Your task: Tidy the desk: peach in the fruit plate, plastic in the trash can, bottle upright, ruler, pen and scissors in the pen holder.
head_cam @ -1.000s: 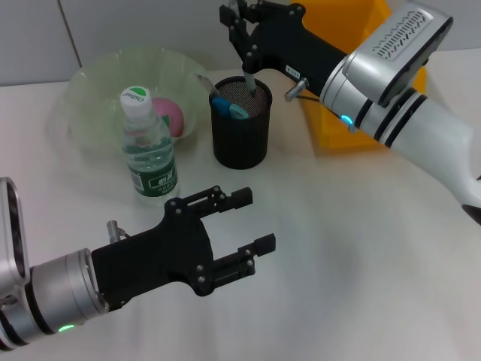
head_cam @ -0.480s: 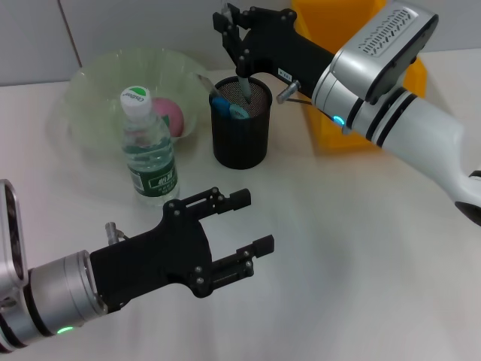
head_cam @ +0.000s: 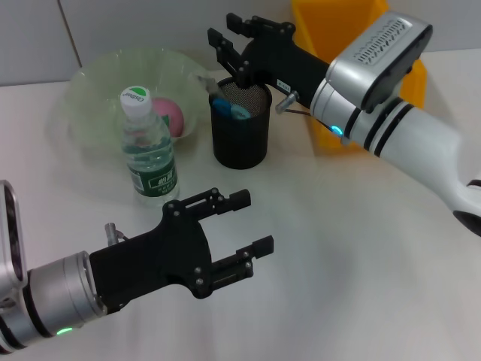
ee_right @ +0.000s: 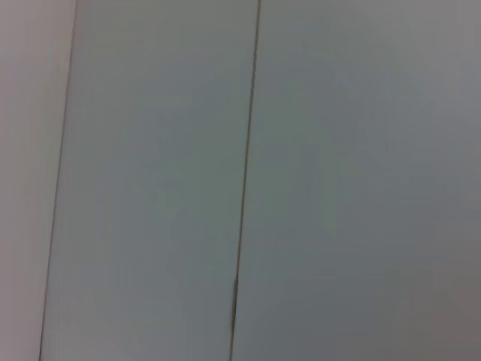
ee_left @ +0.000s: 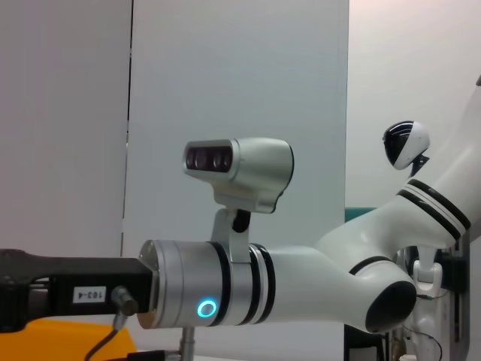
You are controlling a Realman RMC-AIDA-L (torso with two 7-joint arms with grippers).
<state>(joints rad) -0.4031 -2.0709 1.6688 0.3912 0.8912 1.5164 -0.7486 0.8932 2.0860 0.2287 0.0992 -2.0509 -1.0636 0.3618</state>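
A black mesh pen holder (head_cam: 240, 134) stands at the back middle of the table, with blue scissors handles (head_cam: 230, 108) and a grey stick end (head_cam: 204, 78) poking out of it. My right gripper (head_cam: 239, 45) hangs just above the holder's rim, open and empty. An upright clear bottle (head_cam: 149, 149) with a white cap stands left of the holder. A pink peach (head_cam: 170, 116) lies in the clear green fruit plate (head_cam: 98, 83) behind the bottle. My left gripper (head_cam: 242, 226) is open and empty, low over the table's front. The wrist views show none of the task's objects except part of the trash can, in the left one.
A yellow trash can (head_cam: 342, 37) stands at the back right, behind my right arm (head_cam: 391, 113). The left wrist view shows my right arm (ee_left: 248, 282) before a pale wall. The right wrist view shows only wall.
My right gripper lowered a grey pen into the pen holder, let it go and opened, shifting slightly left. My left arm has not moved.
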